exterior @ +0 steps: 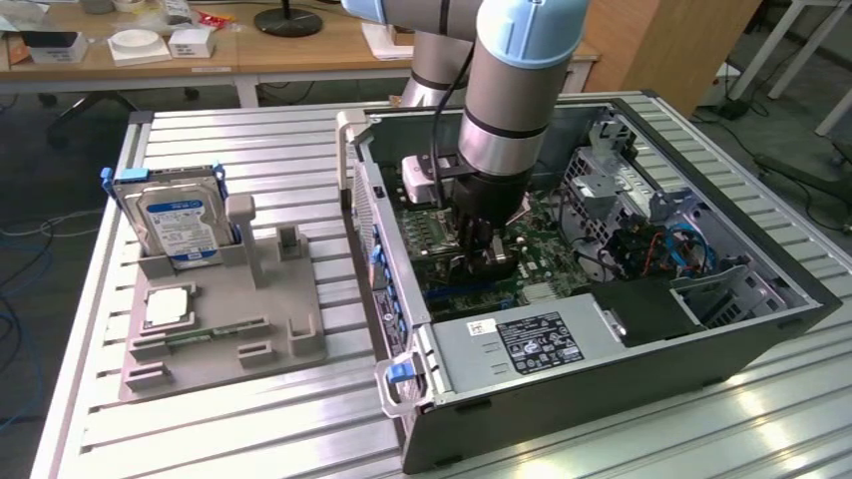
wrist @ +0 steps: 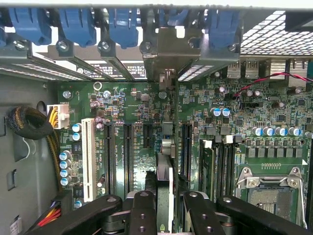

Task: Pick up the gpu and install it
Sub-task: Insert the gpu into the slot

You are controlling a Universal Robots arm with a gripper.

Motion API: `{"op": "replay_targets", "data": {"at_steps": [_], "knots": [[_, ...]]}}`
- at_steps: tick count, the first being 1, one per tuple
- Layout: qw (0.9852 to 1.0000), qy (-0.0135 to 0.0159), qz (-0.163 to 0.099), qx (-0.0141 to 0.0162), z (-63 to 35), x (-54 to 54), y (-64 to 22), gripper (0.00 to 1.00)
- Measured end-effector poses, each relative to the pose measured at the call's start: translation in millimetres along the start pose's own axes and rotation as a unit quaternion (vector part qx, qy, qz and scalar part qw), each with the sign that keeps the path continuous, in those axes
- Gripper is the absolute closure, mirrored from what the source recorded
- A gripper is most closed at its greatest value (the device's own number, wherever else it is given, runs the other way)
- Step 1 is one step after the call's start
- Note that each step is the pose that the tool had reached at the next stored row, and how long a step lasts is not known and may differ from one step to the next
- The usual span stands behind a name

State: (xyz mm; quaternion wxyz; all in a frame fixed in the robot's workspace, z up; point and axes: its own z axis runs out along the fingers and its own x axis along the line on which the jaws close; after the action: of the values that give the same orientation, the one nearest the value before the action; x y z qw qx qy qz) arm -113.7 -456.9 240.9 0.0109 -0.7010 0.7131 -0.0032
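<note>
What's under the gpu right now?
The motherboard, with black slots on either side; the gpu, edge-on, covers whatever lies directly beneath it.

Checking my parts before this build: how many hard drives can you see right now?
1. A silver hard drive with a blue-white label stands upright in the grey holder tray, on the exterior view's left of the open computer case. Others may be hidden in the case's drive bays.
</note>
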Motion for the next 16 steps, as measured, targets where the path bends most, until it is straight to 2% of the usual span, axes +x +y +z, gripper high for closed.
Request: {"op": "replay_targets", "data": {"at_steps": [16], "knots": [[1.0000,0.0000,0.000,0.0000,0.2,0.0,0.0,0.74]]}}
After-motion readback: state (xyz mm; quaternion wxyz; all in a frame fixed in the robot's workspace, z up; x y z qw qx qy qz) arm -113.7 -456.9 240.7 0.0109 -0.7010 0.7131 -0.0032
